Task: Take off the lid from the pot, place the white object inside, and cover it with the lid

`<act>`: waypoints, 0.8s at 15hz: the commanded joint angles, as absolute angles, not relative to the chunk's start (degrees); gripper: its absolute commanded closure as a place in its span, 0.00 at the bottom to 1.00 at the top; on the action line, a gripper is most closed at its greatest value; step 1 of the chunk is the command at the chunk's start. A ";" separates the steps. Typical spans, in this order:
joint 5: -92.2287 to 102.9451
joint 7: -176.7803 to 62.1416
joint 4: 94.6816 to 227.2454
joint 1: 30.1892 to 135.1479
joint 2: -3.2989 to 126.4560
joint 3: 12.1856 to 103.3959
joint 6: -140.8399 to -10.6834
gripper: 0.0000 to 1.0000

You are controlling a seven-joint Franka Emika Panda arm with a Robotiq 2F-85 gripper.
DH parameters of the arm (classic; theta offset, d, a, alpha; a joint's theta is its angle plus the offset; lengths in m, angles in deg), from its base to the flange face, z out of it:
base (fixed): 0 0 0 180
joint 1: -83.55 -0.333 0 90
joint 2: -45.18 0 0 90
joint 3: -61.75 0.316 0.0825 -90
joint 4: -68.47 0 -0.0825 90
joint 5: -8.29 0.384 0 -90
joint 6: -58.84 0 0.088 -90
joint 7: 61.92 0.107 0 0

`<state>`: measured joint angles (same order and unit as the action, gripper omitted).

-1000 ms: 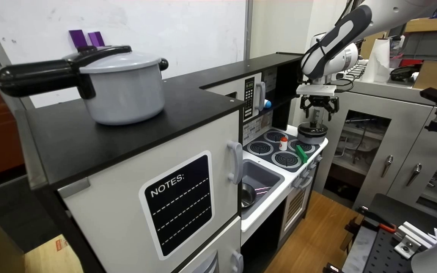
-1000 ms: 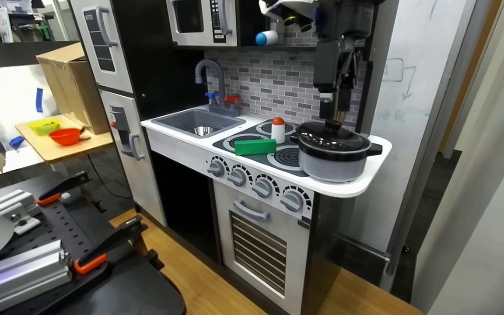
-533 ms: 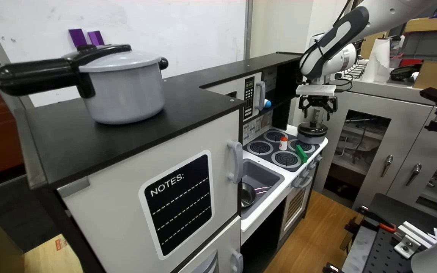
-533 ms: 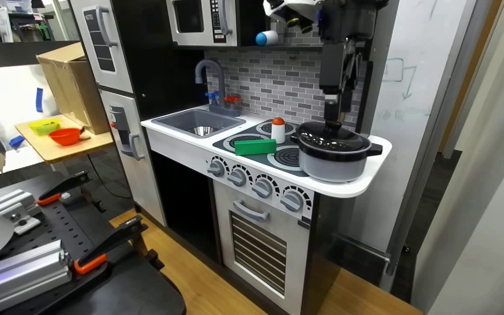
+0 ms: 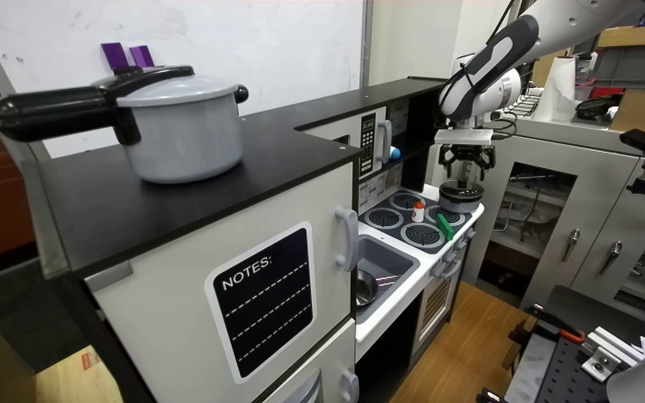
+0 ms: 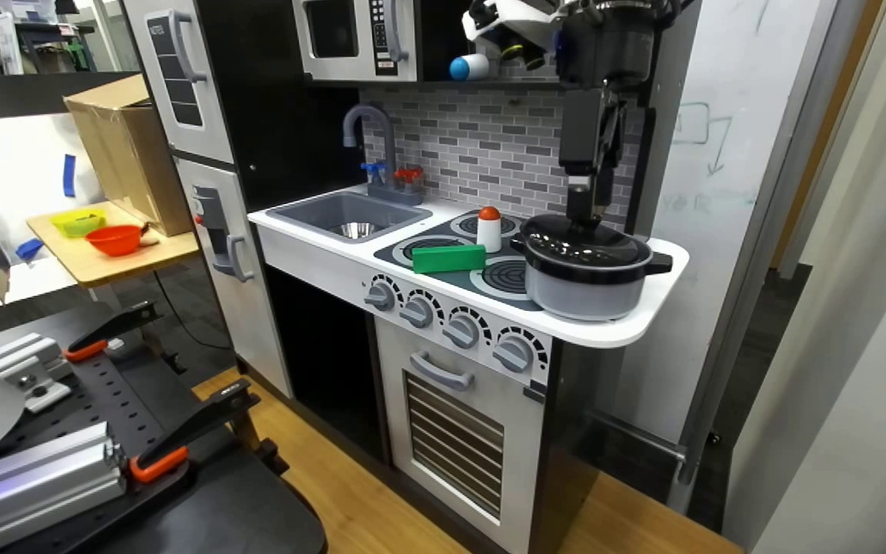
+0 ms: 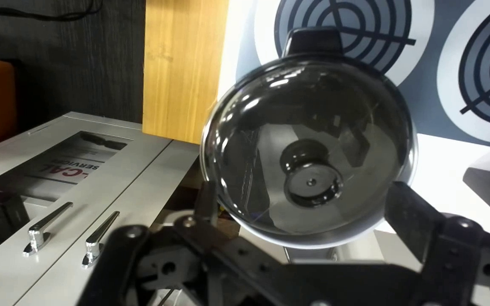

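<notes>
My hand [image 5: 466, 174] points down above the black-lidded pot [image 5: 458, 205], fingers [image 7: 413, 221] spread wide.
My arm [image 5: 496, 61] slants down to my wrist [image 5: 493, 95], higher over the pot; my two black fingers end near it, and whether they touch it I cannot tell.

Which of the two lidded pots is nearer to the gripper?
The black-lidded pot on the stove: the open gripper hangs over it. The long-handled pot stands on the black countertop.

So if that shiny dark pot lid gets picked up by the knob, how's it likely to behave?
The pot lid looks like a rigid, evenly domed piece, so it probably won't flex. The bright reflections suggest a slick surface that could slip. Lifted by its single rounded knob, it may swivel or tilt.
</notes>
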<state>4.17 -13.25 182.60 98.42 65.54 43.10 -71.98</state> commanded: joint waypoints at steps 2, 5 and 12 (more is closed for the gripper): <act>4.40 -14.31 180.91 98.11 67.22 42.39 -72.02 0.00; 4.39 -14.45 180.38 98.13 67.87 42.24 -72.00 0.00; 4.99 -14.84 180.54 98.22 68.27 42.44 -71.89 0.34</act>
